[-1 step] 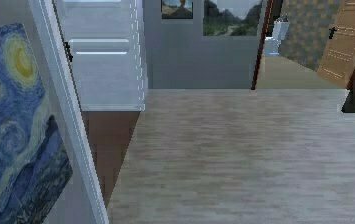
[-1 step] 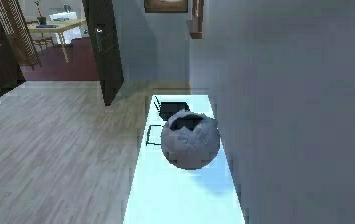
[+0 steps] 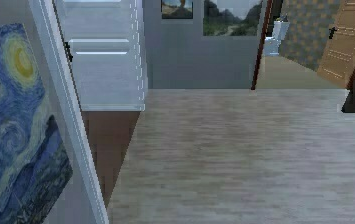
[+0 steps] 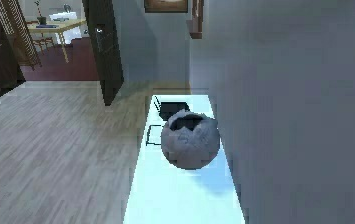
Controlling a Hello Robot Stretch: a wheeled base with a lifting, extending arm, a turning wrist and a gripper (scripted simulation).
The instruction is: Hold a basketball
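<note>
A grey, mottled round thing (image 4: 191, 141) with a dark hollow at its top rests on a long white tabletop (image 4: 177, 198) that runs along a grey wall in the arm side view. Its colour and shape tell me that it is not a basketball. Two thin dark frames (image 4: 168, 106) lie on the same top just behind and to the left of it.
A dark door (image 4: 106, 50) stands open beyond the white top, with a wooden dining table (image 4: 57, 28) past it. Pale wood floor (image 4: 55, 150) spreads to the left. Ahead are a swirly blue painting (image 3: 20, 130), a white door (image 3: 103, 55) and an open doorway (image 3: 285, 45).
</note>
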